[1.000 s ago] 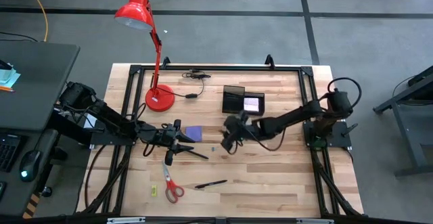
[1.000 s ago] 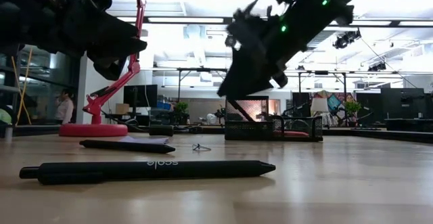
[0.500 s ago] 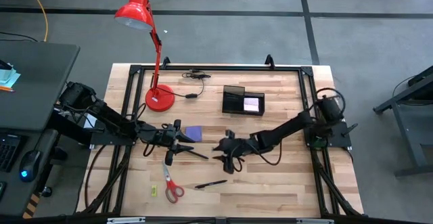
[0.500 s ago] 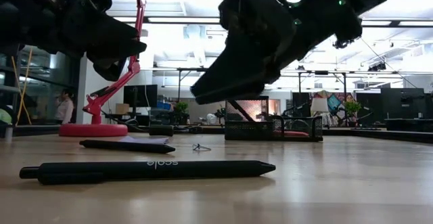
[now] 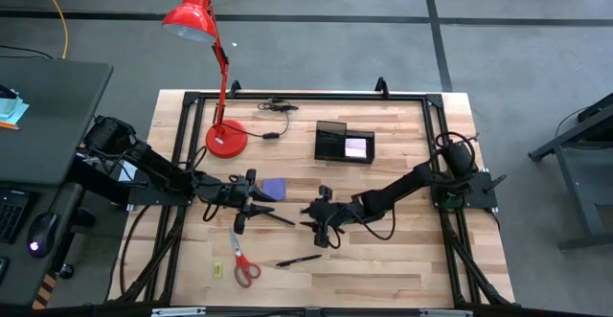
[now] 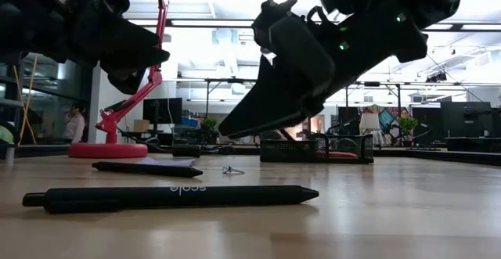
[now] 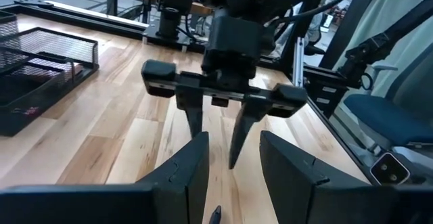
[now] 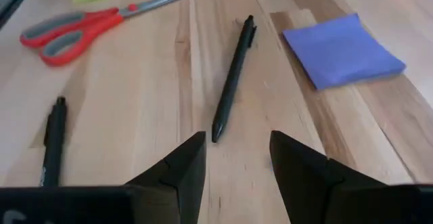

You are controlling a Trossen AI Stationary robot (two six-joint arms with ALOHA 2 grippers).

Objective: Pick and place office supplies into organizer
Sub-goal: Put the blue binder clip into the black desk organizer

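Observation:
A black pen (image 5: 273, 215) lies slantwise at mid-table beside the purple note pad (image 5: 274, 189). My right gripper (image 5: 306, 220) hovers open just right of it, fingers slanted down; the pen's near tip (image 8: 216, 135) lies just ahead of the gap between them (image 8: 237, 137), untouched. My left gripper (image 5: 261, 202) hangs open over the pen's other end, facing the right one. Red-handled scissors (image 5: 244, 262), a second pen (image 5: 299, 260) and a yellow-green piece (image 5: 216, 269) lie near the front edge. The black organizer (image 5: 330, 143) stands at the back, a pink pad (image 5: 355, 147) inside.
A red desk lamp (image 5: 227, 137) stands on its round base at the back left, with a black cable (image 5: 278, 106) to the right of it. A small metal piece (image 6: 228, 169) lies between the pen and the organizer. Bare wood lies to the right of the front pen.
My right gripper has come from beside the organizer toward the table's near edge and left, sinking and tipping its fingers up, nearer level, and now hangs low in front of the middle pen. Its jaws have kept the same gap. No supplies have moved.

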